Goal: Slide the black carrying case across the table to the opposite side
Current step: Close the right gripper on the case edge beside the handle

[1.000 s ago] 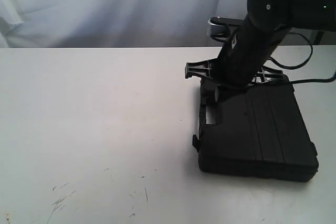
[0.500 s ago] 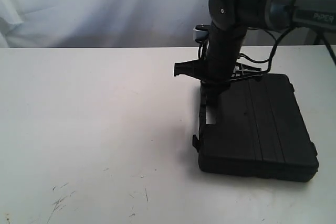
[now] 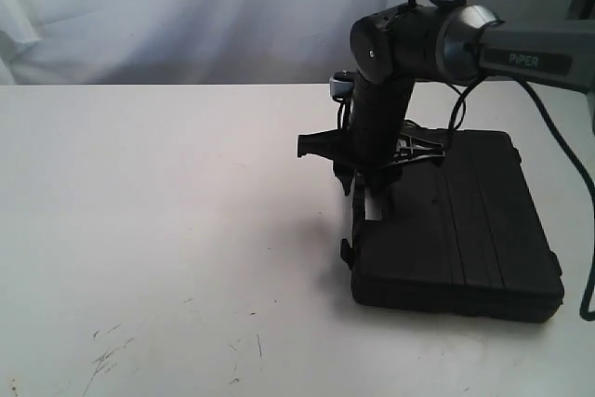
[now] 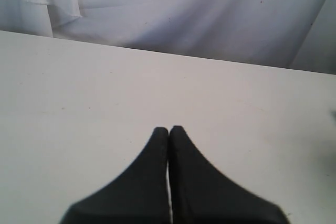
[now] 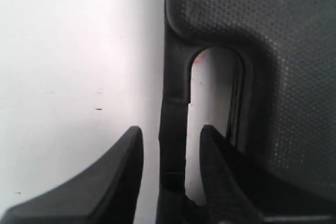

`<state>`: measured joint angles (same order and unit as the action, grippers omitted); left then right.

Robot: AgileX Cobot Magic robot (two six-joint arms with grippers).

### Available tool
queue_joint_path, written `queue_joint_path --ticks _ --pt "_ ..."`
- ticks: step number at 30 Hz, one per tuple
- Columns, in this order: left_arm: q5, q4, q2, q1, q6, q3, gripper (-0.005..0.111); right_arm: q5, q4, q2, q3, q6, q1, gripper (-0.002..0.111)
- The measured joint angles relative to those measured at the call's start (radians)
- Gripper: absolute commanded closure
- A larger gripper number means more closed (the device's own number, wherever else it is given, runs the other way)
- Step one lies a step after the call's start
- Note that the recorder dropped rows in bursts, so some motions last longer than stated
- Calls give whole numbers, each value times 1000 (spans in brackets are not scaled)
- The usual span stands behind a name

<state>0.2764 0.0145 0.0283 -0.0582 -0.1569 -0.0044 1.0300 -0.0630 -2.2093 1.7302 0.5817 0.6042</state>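
From outside, shows the case [image 3: 465,230] lying flat on the right of the table [image 3: 167,211], toward the near edge, with the right gripper [image 3: 364,191] pointing down at the handle [image 3: 357,216] on its left edge. From the left wrist, shows the left gripper [image 4: 168,129] pressed together above bare tabletop, a white cloth [image 4: 184,9] beyond the far edge. From the right wrist, shows the fingers [image 5: 123,166] spread astride the handle bar, one on the table side, the other over the handle opening; contact not clear.
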Motion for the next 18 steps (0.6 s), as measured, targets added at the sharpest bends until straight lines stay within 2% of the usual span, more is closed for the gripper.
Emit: queue_joint_path --ticks 13,18 --pt "0 0 0 0 0 0 107 -5 0 -62 0 29 2 74" --pt "0 0 0 0 0 0 107 -9 0 -62 6 34 12 83"
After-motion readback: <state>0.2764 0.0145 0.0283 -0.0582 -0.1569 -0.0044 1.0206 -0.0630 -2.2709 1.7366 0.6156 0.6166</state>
